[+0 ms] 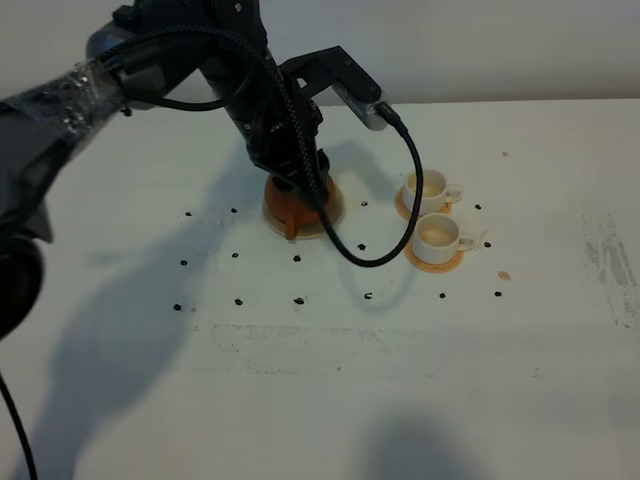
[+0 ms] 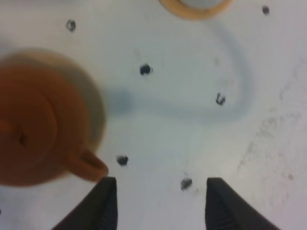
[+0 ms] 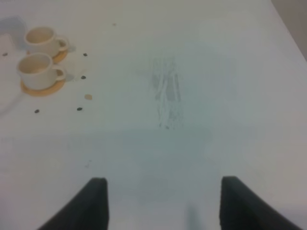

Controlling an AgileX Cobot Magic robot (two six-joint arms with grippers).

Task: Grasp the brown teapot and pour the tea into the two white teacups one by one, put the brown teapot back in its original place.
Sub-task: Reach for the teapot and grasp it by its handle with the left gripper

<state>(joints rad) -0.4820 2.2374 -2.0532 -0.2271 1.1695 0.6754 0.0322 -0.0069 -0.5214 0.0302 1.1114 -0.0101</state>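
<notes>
One arm showed in the high view: the left arm [image 1: 240, 80] came in from the far left corner, bent sharply at the elbow and pointed steeply down at the table [image 1: 320, 400]. A black cable [image 1: 405, 210] hung from it in a loop. Its lower end stood right over the brown teapot [image 1: 285, 203] and hid most of it. The teapot sat on the beige saucer [image 1: 333, 212]. Well to the right stood the far teacup [image 1: 430, 187] and the near teacup [image 1: 440, 234], side by side and each on an orange-tan coaster [image 1: 436, 263]. Their insides looked pale tan; whether they held liquid could not be told. Small black dots [image 1: 298, 300] were scattered around.

Seen from the left wrist, the left pincer [image 2: 160, 206] stood wide, with only bare table between its dark fingers [image 2: 103, 208]. It held nothing. The teapot lay blurred off to one side, lid on, resting on the saucer. A stubby projection of the pot, either spout or handle, reached close to one fingertip. Whether they touched was unclear.

From the right wrist, the right pincer [image 3: 163, 206] was likewise spread wide and empty above the table, well apart from both cups. Faint scuff marks [image 3: 168, 93] lay ahead of it.
</notes>
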